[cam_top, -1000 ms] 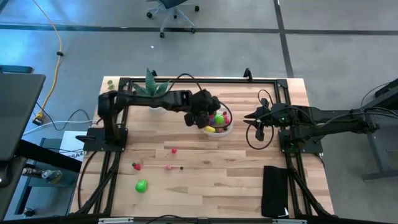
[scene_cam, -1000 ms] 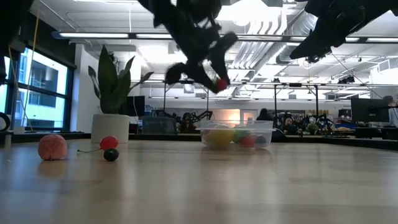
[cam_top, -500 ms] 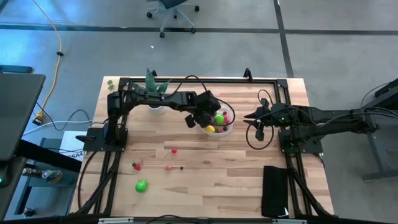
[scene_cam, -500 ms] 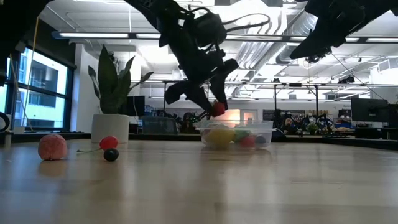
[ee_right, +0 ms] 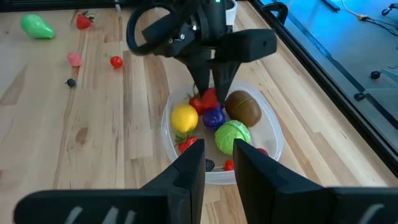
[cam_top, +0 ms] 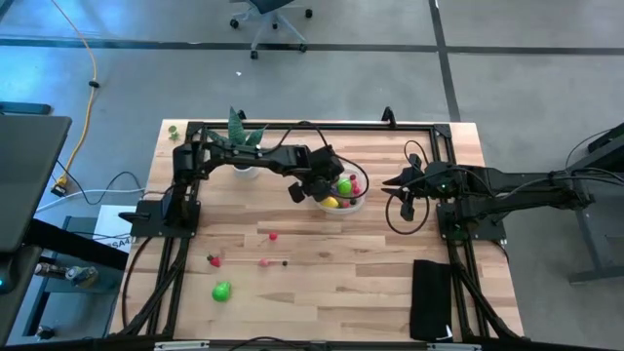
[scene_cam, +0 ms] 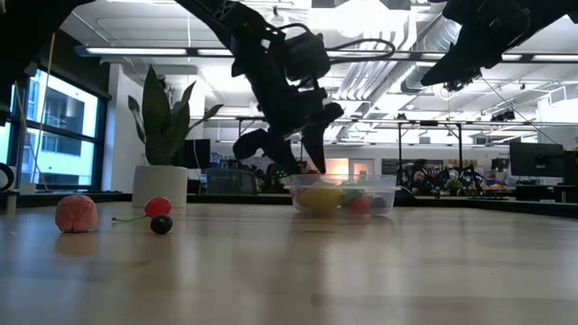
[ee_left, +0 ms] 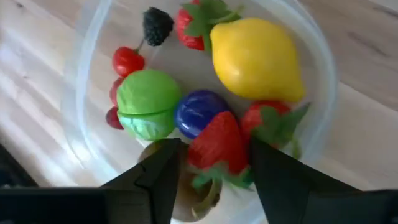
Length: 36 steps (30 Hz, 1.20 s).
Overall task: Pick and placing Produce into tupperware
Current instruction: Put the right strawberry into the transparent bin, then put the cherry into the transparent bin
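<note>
Left gripper (ee_left: 214,149) hangs inside the clear container (ee_left: 81,74), near the middle of the table. Its fingers stand apart on either side of a strawberry (ee_left: 217,134), which looks to me to be resting on the heap rather than pinched.

Much of the job looks done. The container holds a lemon (ee_left: 256,59), a round green fruit (ee_left: 148,102), a blue-purple ball (ee_left: 200,112), a blackberry (ee_left: 155,25), a cherry (ee_left: 127,60), a second strawberry (ee_left: 198,25) and a brown kiwi (ee_right: 242,107).

Six pieces are left on the wood, all but one towards the near left, well apart from the container:
- a green fruit (cam_top: 222,291)
- a red strawberry (cam_top: 214,259)
- a small red piece (cam_top: 273,235)
- a pink piece (cam_top: 264,261)
- a tiny dark berry (cam_top: 285,261)
- a green piece at the far left corner

I judge the task is past halfway, with these six trips to go once my arm lifts out.

My right gripper (cam_top: 390,181) waits beside the container on its right. Its fingers are narrowly apart and hold nothing.

A potted plant (cam_top: 240,136) stands at the far edge, just behind my left arm. A flat black thing (cam_top: 432,297) lies at the near right, away from the work. Nothing lies between the container and the loose pieces. The heap is low, though the next drop may still roll.
</note>
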{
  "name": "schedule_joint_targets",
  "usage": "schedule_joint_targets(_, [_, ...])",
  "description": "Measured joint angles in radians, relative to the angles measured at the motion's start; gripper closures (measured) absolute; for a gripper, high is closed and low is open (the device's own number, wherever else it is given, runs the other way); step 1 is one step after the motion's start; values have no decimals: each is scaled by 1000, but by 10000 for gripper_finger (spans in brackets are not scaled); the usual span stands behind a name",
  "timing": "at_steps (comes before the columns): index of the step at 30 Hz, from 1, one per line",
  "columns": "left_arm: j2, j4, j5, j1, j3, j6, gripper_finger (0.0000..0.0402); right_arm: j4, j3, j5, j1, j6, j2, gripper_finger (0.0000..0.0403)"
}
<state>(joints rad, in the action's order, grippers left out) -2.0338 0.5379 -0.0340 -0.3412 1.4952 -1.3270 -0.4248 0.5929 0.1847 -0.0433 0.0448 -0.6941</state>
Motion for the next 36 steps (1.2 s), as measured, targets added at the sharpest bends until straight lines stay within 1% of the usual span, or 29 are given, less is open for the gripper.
schedule_joint_targets(4, [3,-20,15,0,2,-1,197,0,0,0,0,0,0,329])
schedule_joint_targets(8, [3,-18,26,1,3,-2,180,0,0,0,0,0,0,329])
schedule_joint_targets(12, [10,86,26,7,68,-2,178,0,0,0,0,0,0,329])
schedule_joint_targets(14, [14,163,27,16,130,1,177,0,0,0,0,0,0,329])
schedule_joint_targets(18, [20,371,27,41,264,40,177,0,0,0,0,0,0,329])
schedule_joint_targets(20, [22,495,21,51,320,88,177,0,0,0,0,0,0,329])
schedule_joint_targets(23, [22,679,-33,63,360,202,177,0,0,0,0,0,0,329])
schedule_joint_targets(26, [22,785,-89,80,328,337,177,0,0,0,0,0,0,329])
schedule_joint_targets(29, [27,830,-128,110,257,476,177,0,0,0,0,0,0,329])
schedule_joint_targets(31, [38,821,-153,133,199,543,177,0,0,0,0,0,0,329])
schedule_joint_targets(36, [96,711,-165,176,45,640,177,0,0,0,0,0,0,329])
